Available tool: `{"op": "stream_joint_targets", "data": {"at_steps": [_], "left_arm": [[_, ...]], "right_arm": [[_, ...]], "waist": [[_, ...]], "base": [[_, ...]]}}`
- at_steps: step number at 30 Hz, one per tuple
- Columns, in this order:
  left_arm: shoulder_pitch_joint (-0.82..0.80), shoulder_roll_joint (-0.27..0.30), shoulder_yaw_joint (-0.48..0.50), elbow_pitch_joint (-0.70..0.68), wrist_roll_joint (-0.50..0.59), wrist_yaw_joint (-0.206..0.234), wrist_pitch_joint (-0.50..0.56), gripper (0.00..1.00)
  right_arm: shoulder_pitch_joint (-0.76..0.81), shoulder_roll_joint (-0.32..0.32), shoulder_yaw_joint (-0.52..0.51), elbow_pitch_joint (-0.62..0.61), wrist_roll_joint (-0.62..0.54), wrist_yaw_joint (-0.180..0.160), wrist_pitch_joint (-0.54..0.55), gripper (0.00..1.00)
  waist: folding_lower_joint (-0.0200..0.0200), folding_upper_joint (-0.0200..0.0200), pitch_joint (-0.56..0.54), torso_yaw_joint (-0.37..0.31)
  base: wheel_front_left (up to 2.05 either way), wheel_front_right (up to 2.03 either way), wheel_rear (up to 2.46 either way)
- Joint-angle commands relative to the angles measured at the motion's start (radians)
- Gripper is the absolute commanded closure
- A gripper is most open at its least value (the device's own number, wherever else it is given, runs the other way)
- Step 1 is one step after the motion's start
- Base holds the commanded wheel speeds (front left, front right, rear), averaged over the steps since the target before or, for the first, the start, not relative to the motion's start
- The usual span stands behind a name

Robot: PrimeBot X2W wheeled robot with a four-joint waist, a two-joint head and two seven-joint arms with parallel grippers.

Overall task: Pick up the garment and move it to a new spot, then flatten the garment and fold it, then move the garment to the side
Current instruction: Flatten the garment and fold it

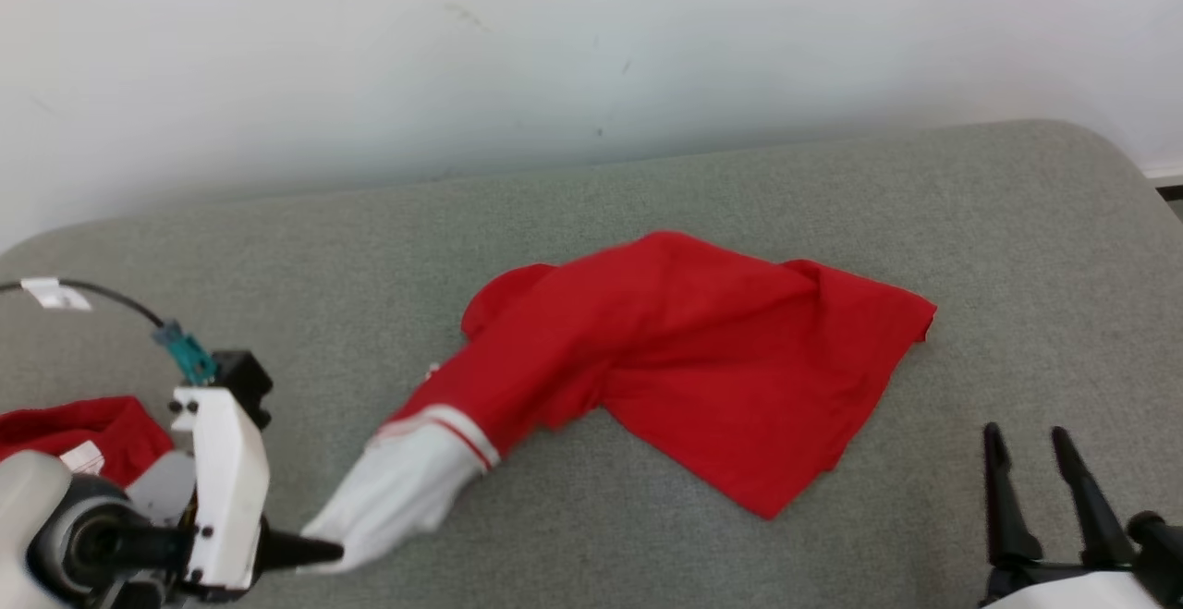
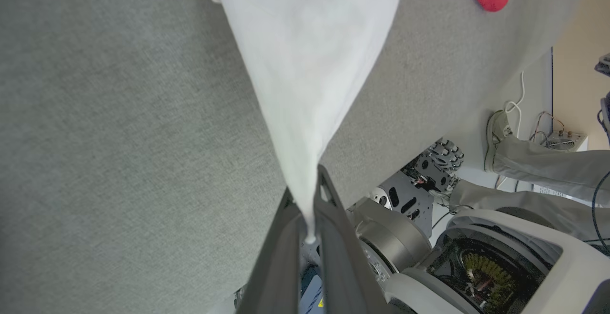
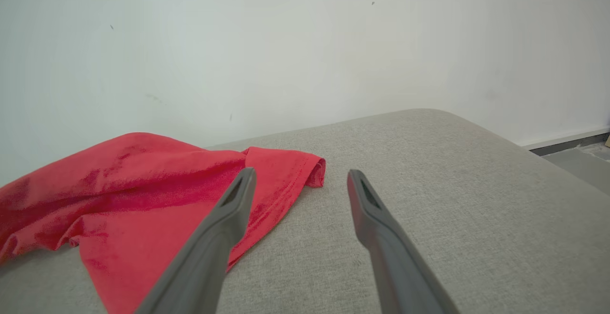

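Red over grey: dealing with a garment [image 1: 702,350] lying rumpled about the middle of the cushion [image 1: 1017,221], red body bunched in soft ridges and doubled over itself, one hem corner reaching toward the cushion's right end. Pinching the very tip of the white sleeve [image 1: 407,489] with the left gripper [image 1: 310,551], at the cushion's near left edge, jaws pressed flat together on the cloth. Drawing that sleeve into a narrowing cone, from the striped seam down to the fingers [image 2: 279,257]; probably stretching it away from the body so as to get the arm laid out straight before any fold. Gripping at the extreme end, likely for the longest pull with the least cloth dragged along.

Holding the right gripper [image 1: 1026,433] wide and empty over the cushion's near right corner, apart from the cloth, tips aiming toward the hem edge; seemingly standing in reach of that hem to anchor or tug the opposite side.

Judging the flattening as under way and far from done: body not yet smooth, no fold begun. Leaving a second red cloth [image 1: 83,424] at the cushion's left end, just beside the left arm. Risking a slide of the whole garment toward the cushion's left edge if pulling with nothing pinning the body.
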Motion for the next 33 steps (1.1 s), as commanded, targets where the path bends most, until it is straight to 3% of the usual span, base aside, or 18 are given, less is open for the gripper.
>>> {"op": "stream_joint_targets", "data": {"at_steps": [1, 3, 7, 9, 10, 18, 21, 25, 29, 33], "left_arm": [[0.043, 0.040, 0.015, -0.060, -0.040, 0.024, 0.035, 1.00], [0.082, 0.077, 0.025, -0.122, -0.065, 0.054, 0.061, 1.00], [0.159, 0.090, 0.019, -0.184, -0.082, 0.095, 0.057, 1.00], [0.173, 0.088, 0.005, -0.182, -0.046, 0.096, 0.036, 0.16], [0.176, 0.085, 0.000, -0.175, -0.035, 0.096, 0.024, 0.00], [0.118, 0.090, 0.045, -0.173, 0.025, 0.075, -0.074, 0.00], [0.096, 0.098, 0.088, -0.210, 0.090, 0.069, -0.178, 0.00], [0.097, 0.043, 0.134, -0.259, 0.240, 0.066, -0.449, 0.00], [0.158, -0.076, 0.175, -0.270, 0.400, 0.143, -0.789, 0.00], [0.258, -0.221, 0.176, -0.251, 0.487, 0.241, -1.050, 0.00]], "right_arm": [[0.022, -0.023, -0.024, -0.003, 0.000, -0.002, 0.000, 0.00], [0.026, -0.027, -0.052, -0.011, 0.002, -0.002, 0.000, 0.00], [0.039, -0.039, -0.081, -0.009, -0.002, -0.002, 0.000, 0.00], [0.029, -0.035, -0.073, -0.004, -0.006, -0.002, 0.000, 0.00], [0.025, -0.033, -0.067, -0.002, -0.007, -0.002, 0.000, 0.00], [0.027, -0.033, -0.055, 0.011, -0.005, -0.002, 0.000, 0.00], [0.037, -0.031, -0.049, 0.011, -0.004, -0.002, 0.000, 0.00], [0.041, -0.029, -0.033, 0.004, -0.003, -0.002, 0.000, 0.00], [0.040, -0.025, -0.026, -0.002, -0.007, -0.002, 0.000, 0.00], [0.051, -0.022, -0.016, -0.003, -0.010, -0.002, 0.000, 0.00]], "waist": [[0.0000, 0.0000, -0.012, 0.006], [0.0000, 0.0000, -0.015, 0.011], [0.0000, 0.0000, -0.016, 0.022], [0.0000, 0.0000, -0.016, 0.025], [0.0000, 0.0000, -0.018, 0.027], [0.0000, 0.0000, -0.035, 0.053], [0.0000, 0.0000, -0.038, 0.060], [0.0000, 0.0000, -0.031, 0.070], [0.0000, 0.0000, -0.028, 0.078], [0.0000, 0.0000, -0.032, 0.088]], "base": [[0.00, 0.00, 0.00], [0.00, 0.00, 0.00], [0.00, 0.00, 0.00], [0.00, 0.00, 0.00], [0.00, 0.00, 0.00], [0.00, 0.00, 0.00], [0.00, 0.00, 0.00], [0.00, 0.00, 0.00], [0.00, 0.00, 0.00], [0.00, 0.00, 0.00]]}}
